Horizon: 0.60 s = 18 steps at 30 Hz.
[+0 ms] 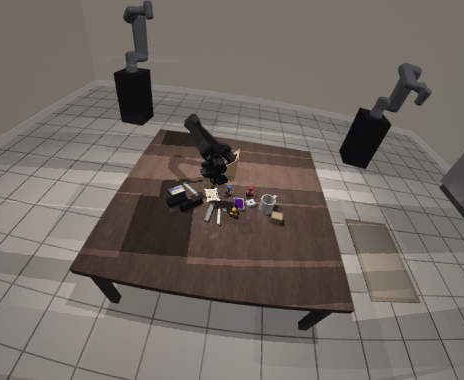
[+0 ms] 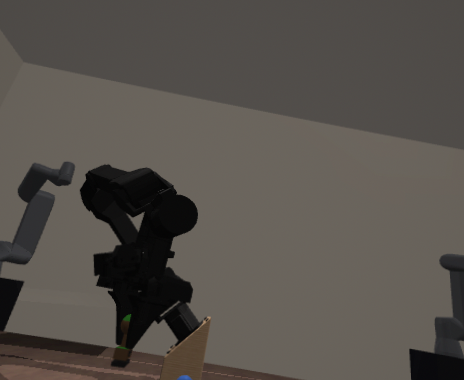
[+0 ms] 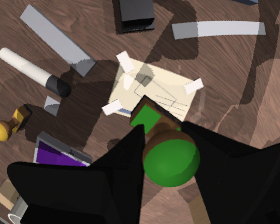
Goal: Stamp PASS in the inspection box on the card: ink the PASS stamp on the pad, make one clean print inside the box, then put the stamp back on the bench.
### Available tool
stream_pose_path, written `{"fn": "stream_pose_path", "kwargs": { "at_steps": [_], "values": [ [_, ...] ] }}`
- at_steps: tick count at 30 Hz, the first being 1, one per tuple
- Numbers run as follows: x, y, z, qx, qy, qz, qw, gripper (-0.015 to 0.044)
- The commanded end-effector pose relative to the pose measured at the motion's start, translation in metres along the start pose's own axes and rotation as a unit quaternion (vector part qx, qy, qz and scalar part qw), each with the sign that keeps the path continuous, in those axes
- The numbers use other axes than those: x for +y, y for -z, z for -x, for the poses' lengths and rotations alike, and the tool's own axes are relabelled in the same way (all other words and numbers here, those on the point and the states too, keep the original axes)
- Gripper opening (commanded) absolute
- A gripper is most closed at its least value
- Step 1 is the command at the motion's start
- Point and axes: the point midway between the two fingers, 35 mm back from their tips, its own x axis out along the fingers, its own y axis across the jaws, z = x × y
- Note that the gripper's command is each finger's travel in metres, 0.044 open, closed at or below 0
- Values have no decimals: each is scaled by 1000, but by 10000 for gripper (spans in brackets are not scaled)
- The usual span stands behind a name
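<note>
- The tool is clenched on the PASS stamp, the one with the green knob; the dark fingers sit on either side of its brown handle in the wrist view.
- The stamp hangs close to the near edge of the card, a cream sheet held at its corners by white tabs on the counter. Its green base overlaps the card's edge in the wrist view.
- From the exterior view the stamp's base looks very low, at or just above the counter; whether it touches cannot be told.
- The inspection box appears as a faint outline on the card, and a small grey mark lies near the card's far part. Whether that is a print or a printed detail is too small to tell.
- The purple ink pad lies apart to the side, partly hidden by the tool's body. Whether the stamp face carries ink is hidden.
- Judged from the layout, the pick-up is done and the stamp is at the card, so the step in hand seems to be the print itself.
- What looks left: pressing once squarely inside the box, lifting straight off, then setting the stamp down on the counter and letting go.
- The other stamps, blue, red and yellow, stand untouched.
</note>
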Motion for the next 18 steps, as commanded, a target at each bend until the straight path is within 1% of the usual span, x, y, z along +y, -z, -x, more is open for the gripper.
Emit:
{"fn": "stream_pose_path", "kwargs": {
  "at_steps": [1,18],
  "values": [
    [-7,1,-2,-1,4,-12,1000,0],
    [-5,1,-11,0,3,-12,1000,0]
  ]
}}
